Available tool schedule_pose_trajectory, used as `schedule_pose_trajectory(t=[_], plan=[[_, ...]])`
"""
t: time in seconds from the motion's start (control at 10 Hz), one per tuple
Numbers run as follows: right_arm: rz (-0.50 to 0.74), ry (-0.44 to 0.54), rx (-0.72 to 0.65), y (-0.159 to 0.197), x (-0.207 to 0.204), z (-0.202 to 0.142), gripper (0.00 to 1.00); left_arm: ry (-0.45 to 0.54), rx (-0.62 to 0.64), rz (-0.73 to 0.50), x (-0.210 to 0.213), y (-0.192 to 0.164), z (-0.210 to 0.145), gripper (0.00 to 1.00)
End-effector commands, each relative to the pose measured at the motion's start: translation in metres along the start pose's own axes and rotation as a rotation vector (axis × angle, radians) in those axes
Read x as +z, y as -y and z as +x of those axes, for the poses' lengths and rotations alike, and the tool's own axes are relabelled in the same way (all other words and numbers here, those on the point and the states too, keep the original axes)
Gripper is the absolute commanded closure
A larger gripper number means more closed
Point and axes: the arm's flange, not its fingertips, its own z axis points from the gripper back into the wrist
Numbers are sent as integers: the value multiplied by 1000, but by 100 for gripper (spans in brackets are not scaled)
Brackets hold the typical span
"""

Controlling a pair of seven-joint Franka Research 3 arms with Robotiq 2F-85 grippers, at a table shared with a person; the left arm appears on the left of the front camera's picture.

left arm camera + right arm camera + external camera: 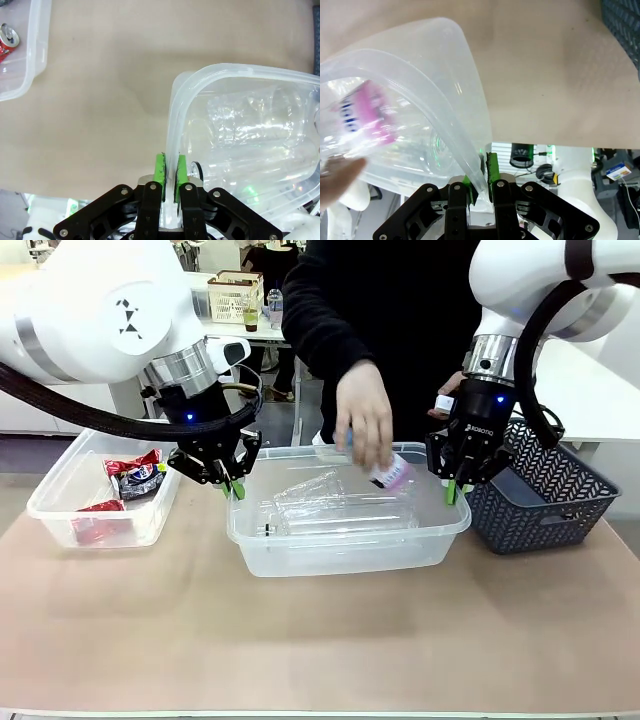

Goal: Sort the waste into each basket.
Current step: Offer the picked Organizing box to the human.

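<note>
I see bare tan surface (320, 640) across the near half, w/ open room there. Far left, a clear tub (60, 515) holds red cans (98, 520) and a dark wrapper (138, 482). My left gripper (232, 485) has its fingers pinched on the centre tub (340, 550) at its left rim; clear bottles (330, 502) lie inside. A person's hand (365, 425) lowers a pink-labelled bottle (390, 474) over it. My right gripper (455, 487) is clamped on the right rim. Dark lattice basket (545, 505) sits far right.

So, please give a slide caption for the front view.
Both grippers grip the middle tub while a hand adds a bottle.
</note>
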Motion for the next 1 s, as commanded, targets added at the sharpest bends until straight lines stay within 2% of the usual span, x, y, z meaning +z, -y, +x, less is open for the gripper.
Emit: schedule_pose_trajectory(t=[0.0, 0.9], plan=[[-7, -2, 2, 2, 4, 1, 100, 4, 20, 8, 3, -5, -2, 100], [-7, -2, 2, 2, 4, 1, 100, 4, 20, 8, 3, -5, -2, 100]])
